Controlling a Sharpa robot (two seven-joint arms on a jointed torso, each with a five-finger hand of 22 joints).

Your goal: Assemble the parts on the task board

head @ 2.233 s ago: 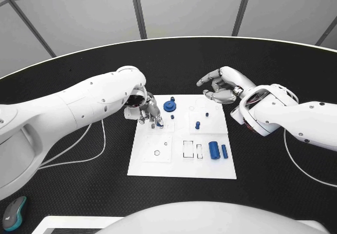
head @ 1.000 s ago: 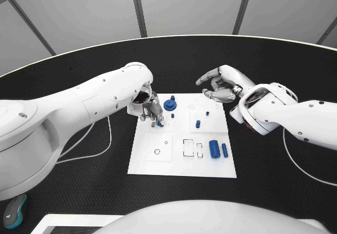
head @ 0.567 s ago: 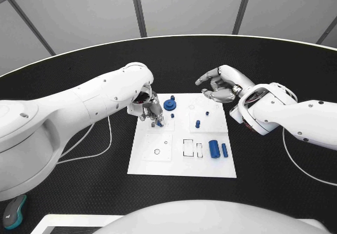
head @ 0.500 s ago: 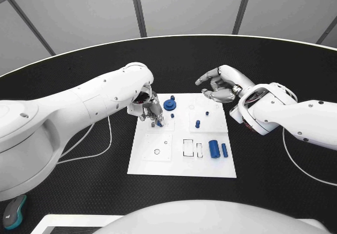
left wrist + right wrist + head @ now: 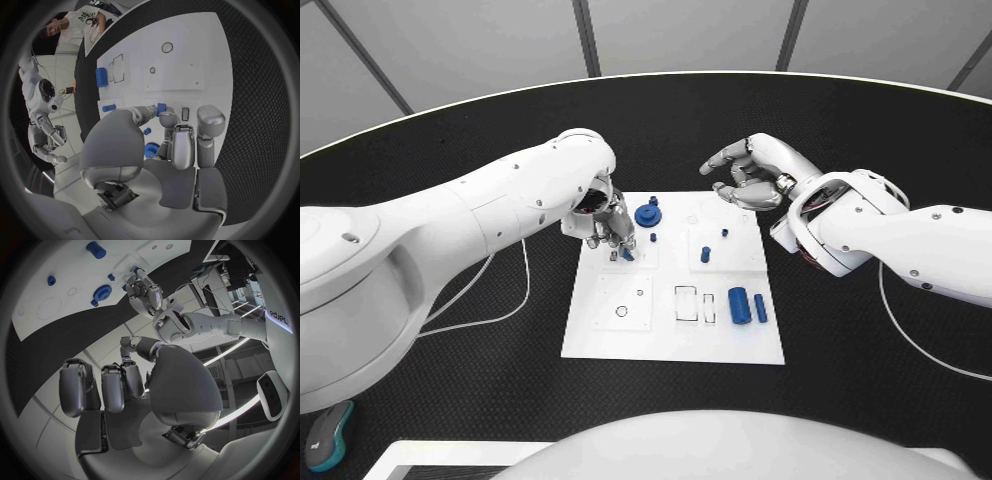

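- Two blue cylinders, a thick one [image 5: 740, 304] and a thin one [image 5: 760, 308], lie side by side on the near right part of the task board [image 5: 672, 345], beside two outlined rectangular slots [image 5: 687, 304]; by my reading they wait there loose until each is seated.
- Left of the slots, a printed square holds a ring mark [image 5: 622, 311], seemingly a seat for a round part.
- Further up, a small blue peg [image 5: 705, 255] stands on the board's right half, with a smaller blue piece [image 5: 724, 235] just beyond it.
- At the board's left half, the left robot hand [image 5: 607, 228] reaches down with fingers pointing at the plate; a small blue part [image 5: 627, 254] sits at its fingertips, and the left wrist view shows blue [image 5: 161, 108] right at the fingertip ends. Whether it is truly pinched or only touched, I cannot tell.
- Just beyond that hand stands a blue gear-like part [image 5: 648, 214] on the far left of the board, probably already seated.
- Past the board's far right corner, the right robot hand [image 5: 751, 180] hovers above the worktop [image 5: 473, 390], fingers curled in loosely and holding nothing, likely parked clear of the work.
- Underneath is a black textured round surface with a pale rim; white cables [image 5: 502, 300] trail across it, and grey panelled walls rise behind.
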